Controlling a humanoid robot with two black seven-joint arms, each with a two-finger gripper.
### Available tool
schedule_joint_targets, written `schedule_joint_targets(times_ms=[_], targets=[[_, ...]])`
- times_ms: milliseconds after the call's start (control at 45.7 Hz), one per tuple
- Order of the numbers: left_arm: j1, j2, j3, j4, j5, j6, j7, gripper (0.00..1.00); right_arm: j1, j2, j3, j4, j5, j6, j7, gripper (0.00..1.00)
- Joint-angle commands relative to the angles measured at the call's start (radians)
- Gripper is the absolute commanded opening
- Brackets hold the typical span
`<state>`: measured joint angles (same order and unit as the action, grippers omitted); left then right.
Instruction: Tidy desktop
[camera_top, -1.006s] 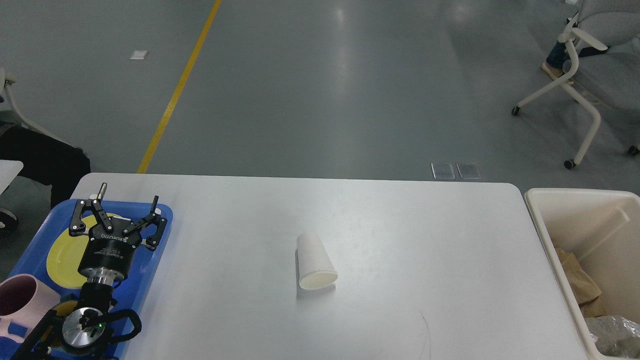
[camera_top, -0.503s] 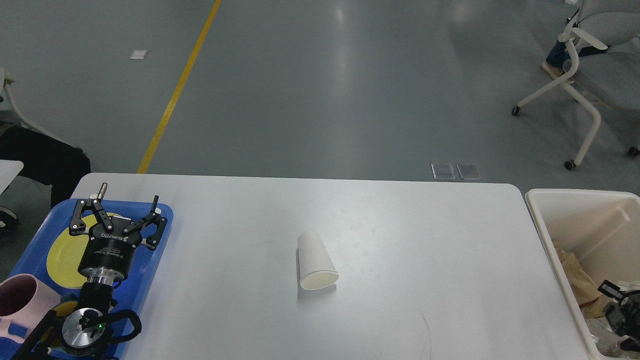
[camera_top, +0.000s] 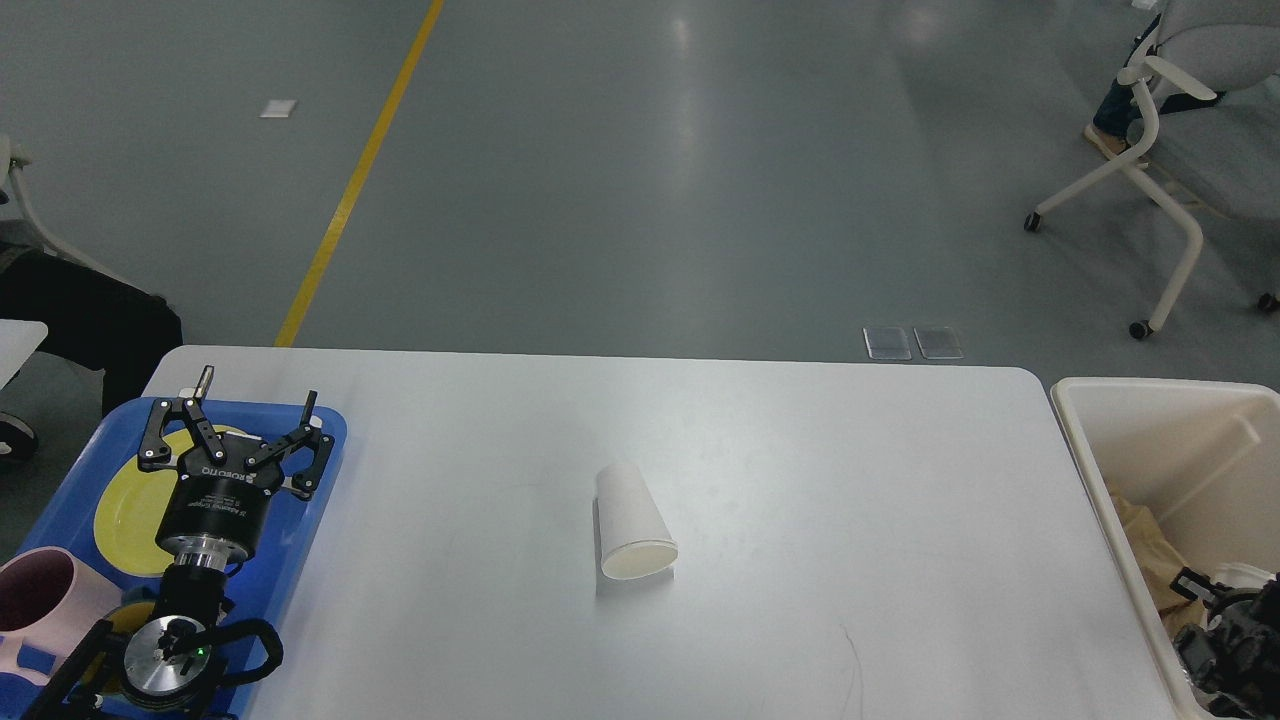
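The white desktop (camera_top: 800, 480) fills the lower half of the head view. A white paper cup (camera_top: 632, 525) lies on its side near the middle, its mouth toward me. My left gripper (camera_top: 257, 393) is open and empty, above the far end of a blue tray (camera_top: 300, 520), far left of the cup. My right gripper (camera_top: 1225, 625) shows only as a dark shape at the lower right, over the cream bin (camera_top: 1075, 425). Its fingers cannot be told apart.
The blue tray holds a yellow plate (camera_top: 125, 505) and a pink mug (camera_top: 40, 600). The cream bin beside the table's right edge holds crumpled brown paper (camera_top: 1150, 545). A white-framed chair (camera_top: 1170, 170) stands on the grey floor at the far right.
My right gripper has come into view at the lower right over the bin and shifted slightly left. The left arm and the cup have not moved.
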<state>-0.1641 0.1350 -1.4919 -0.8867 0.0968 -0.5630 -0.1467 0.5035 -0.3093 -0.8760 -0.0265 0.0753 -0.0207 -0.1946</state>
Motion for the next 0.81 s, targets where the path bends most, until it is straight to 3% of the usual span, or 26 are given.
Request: schedule_joint_targets(times_ms=[0,788], targets=[[0.000,0.000,-0.001,0.000,0.000,0.000,-0.001,0.96,0.001,0.001,0.002,0.004,0.000,-0.001,0.000,1.00],[0.000,0.000,-0.001,0.000,0.001,0.000,0.001,0.96,0.053,-0.011,-0.001,0.020,0.000,0.038,-0.002,1.00]])
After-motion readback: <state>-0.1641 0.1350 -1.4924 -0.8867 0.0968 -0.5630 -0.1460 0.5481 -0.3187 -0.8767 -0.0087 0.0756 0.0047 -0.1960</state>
